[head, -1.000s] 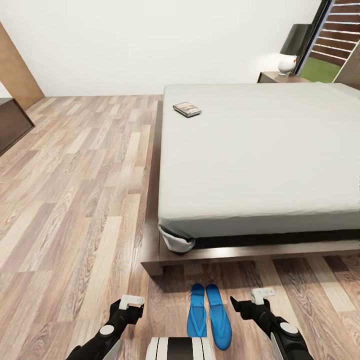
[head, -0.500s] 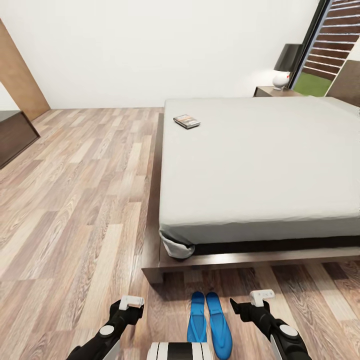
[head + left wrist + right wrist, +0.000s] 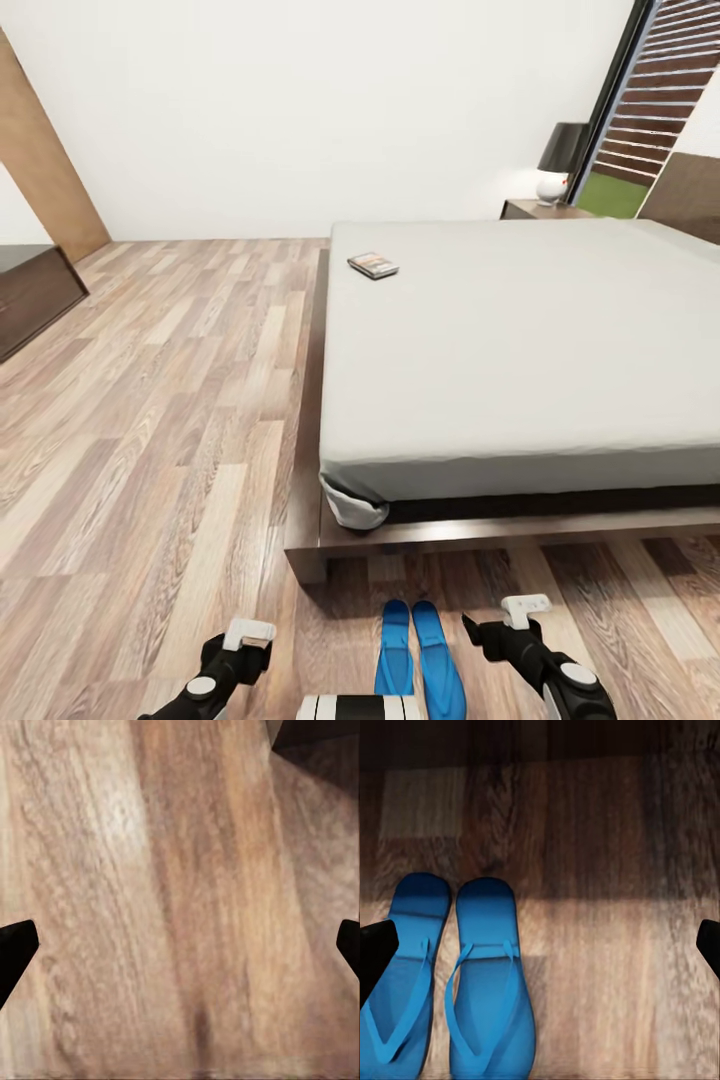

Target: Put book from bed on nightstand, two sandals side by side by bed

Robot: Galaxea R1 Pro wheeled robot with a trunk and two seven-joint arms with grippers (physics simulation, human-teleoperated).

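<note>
Two bright blue sandals (image 3: 418,655) lie side by side on the wood floor just off the foot of the bed (image 3: 520,340), and they appear again as sandals (image 3: 457,982) in the right wrist view. The book (image 3: 372,265) rests on the mattress near its far left edge. A dark nightstand (image 3: 540,209) stands beyond the bed's far corner. My left gripper (image 3: 240,645) hangs open over bare planks to the left of the sandals; my left gripper (image 3: 180,945) holds nothing. My right gripper (image 3: 497,620) is open just right of the sandals, and my right gripper (image 3: 540,945) is empty.
A lamp (image 3: 555,165) with a dark shade stands on the nightstand. A low dark bench (image 3: 30,290) sits at the left wall. The tall window (image 3: 650,90) with fence slats is at the far right. Wide wood floor (image 3: 160,400) runs along the bed's left side.
The whole head view has shifted, showing more wall and window, so the camera moved. The book and sandals lie where they were. My left gripper sits slightly lower in the picture.
</note>
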